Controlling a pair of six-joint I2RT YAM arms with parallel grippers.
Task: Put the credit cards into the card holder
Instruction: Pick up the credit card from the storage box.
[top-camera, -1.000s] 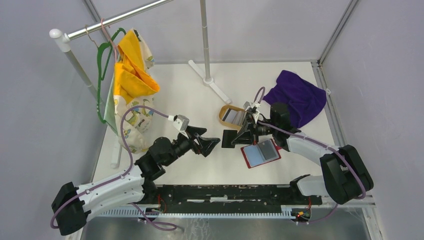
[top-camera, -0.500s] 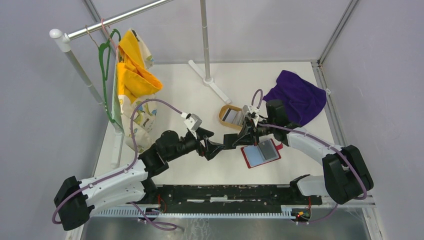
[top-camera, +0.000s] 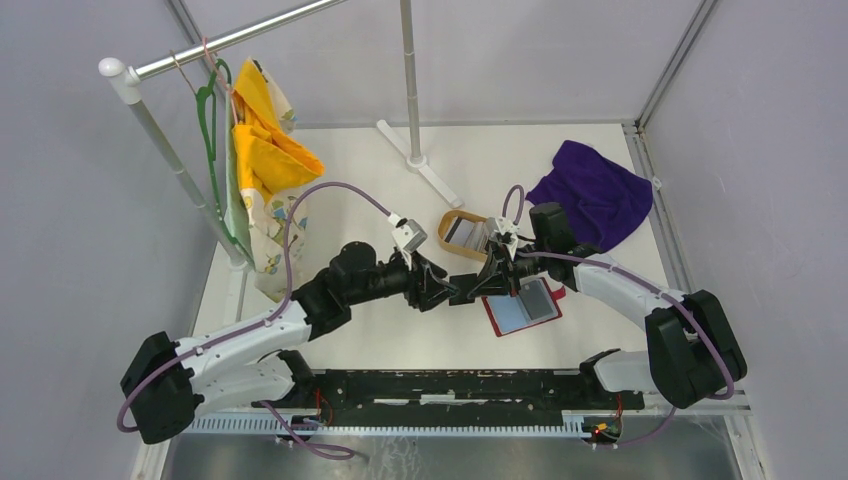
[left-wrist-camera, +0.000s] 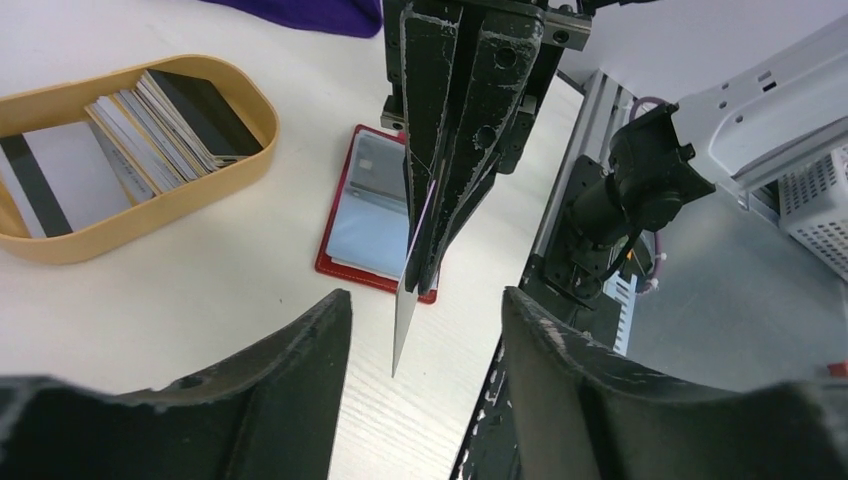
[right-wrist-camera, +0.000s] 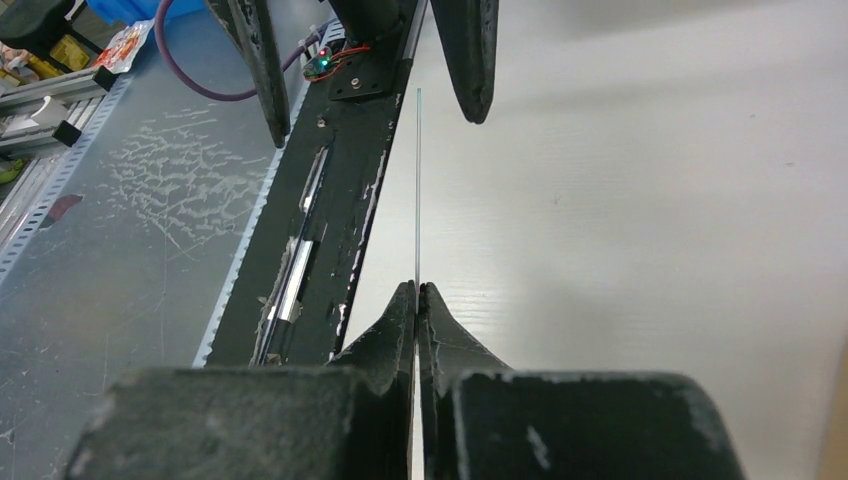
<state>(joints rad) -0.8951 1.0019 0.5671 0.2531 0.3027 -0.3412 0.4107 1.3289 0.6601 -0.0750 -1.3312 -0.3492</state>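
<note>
Your right pincer (right-wrist-camera: 417, 290) pinches a thin pale card (left-wrist-camera: 404, 325); your left pincer (left-wrist-camera: 425, 300) gapes around it, near the red card holder (left-wrist-camera: 372, 225).

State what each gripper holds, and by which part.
Right gripper pinches a credit card by one end, edge-on. Left gripper, open around its free end, holds nothing.

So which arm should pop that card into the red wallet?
Probably the left. The right gripper is shut on the card, close by the open red wallet. The left gripper is open and holds nothing, its fingers either side of the card's free end.
</note>
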